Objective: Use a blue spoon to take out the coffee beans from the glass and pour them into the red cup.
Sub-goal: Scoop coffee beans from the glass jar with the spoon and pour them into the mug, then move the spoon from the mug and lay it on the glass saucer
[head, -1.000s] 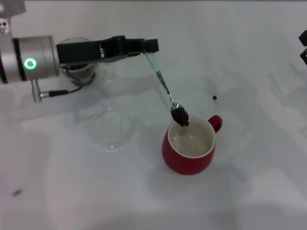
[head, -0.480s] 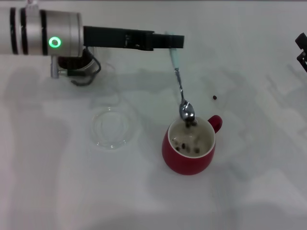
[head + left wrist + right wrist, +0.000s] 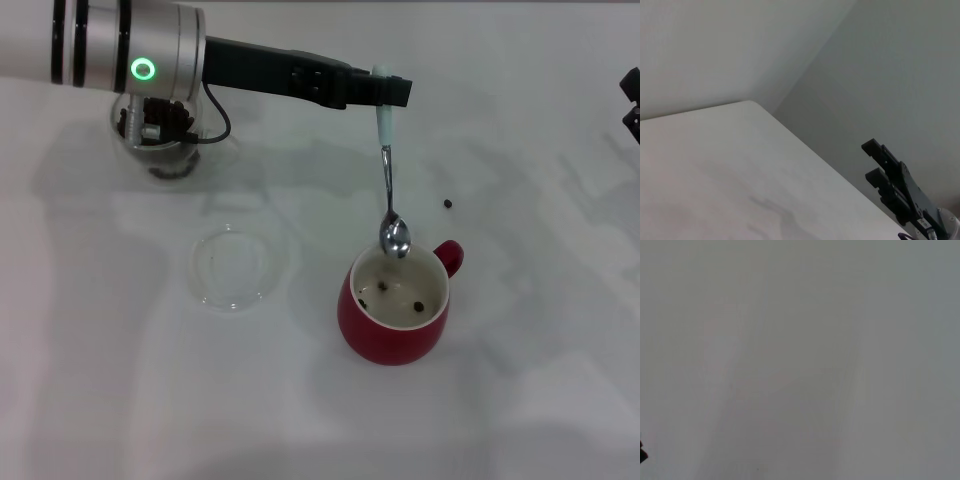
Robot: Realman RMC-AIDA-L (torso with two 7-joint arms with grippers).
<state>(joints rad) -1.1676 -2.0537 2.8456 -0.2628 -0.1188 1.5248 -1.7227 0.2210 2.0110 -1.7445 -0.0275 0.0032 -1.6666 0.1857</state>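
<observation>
- Spoon first: the blue spoon (image 3: pixel 388 170) hangs almost upright, handle up, its silver bowl just above the far rim of the red cup (image 3: pixel 392 320), and the bowl looks empty.
- Coffee beans (image 3: pixel 400 295): a few lie on the cream floor inside the red cup; one stray bean (image 3: pixel 448 204) sits on the white table (image 3: pixel 520 380), beyond the cup's handle.
- The left gripper (image 3: pixel 385 90) pinches the top of the spoon's pale handle, its arm reaching in from the far left.
- The glass (image 3: pixel 160 135), dark beans inside, stands far left, partly behind that arm.
- A flat clear dish (image 3: pixel 232 266) lies between the glass and the cup.
- The right gripper (image 3: pixel 890 172) is parked at the table's right edge; its finger state cannot be told.
</observation>
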